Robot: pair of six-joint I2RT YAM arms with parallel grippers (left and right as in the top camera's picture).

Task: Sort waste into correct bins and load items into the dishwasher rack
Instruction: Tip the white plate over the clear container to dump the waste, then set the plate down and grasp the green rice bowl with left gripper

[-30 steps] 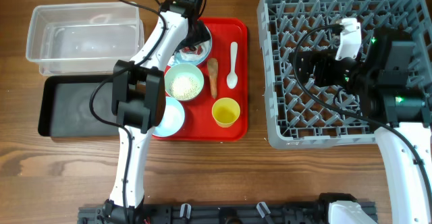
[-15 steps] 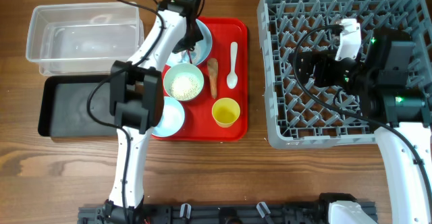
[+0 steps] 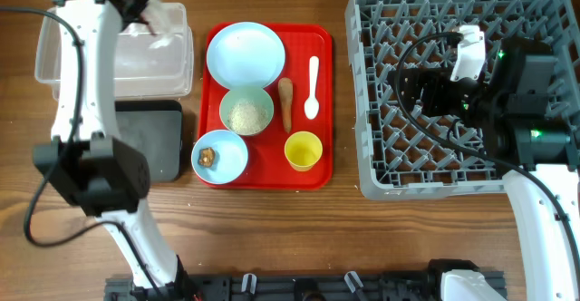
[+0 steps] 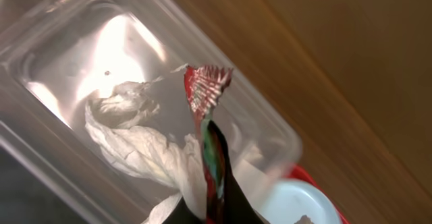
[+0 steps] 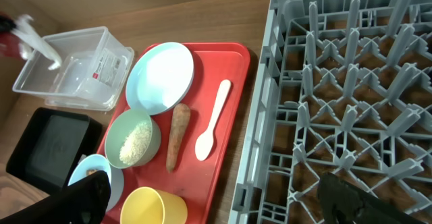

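wooden tabletop (image 3: 272,237) carries everything. nearest, on the flat red tray (image 3: 272,172), a small yellow cup (image 3: 303,150) stands upright beside a pale blue bowl (image 3: 227,147) holding 1 small brown food scrap (image 3: 207,157). just behind them, side by side, sit a pale green bowl (image 3: 246,93) filled with loose white rice grains (image 3: 246,116), a thin orange-brown carrot (image 3: 286,103) and a white plastic spoon (image 3: 313,88). behind those rests a pale blue round plate (image 3: 246,53).

left of the tray lies the shallow black rectangular tub (image 3: 159,138), partly hidden by the left arm, with the clear plastic rectangular tub (image 3: 168,61) behind it. the left gripper (image 4: 214,183) has its jaws pinched tight on the crumpled white-and-red wrapper (image 4: 145,150), which hangs over the clear tub; whether the paper touches the tub i cannot tell.

right of the tray stands the large square grey plastic dishwasher rack (image 3: 358,111). the right gripper (image 5: 223,204) hovers over it, jaws spread wide and holding nothing.
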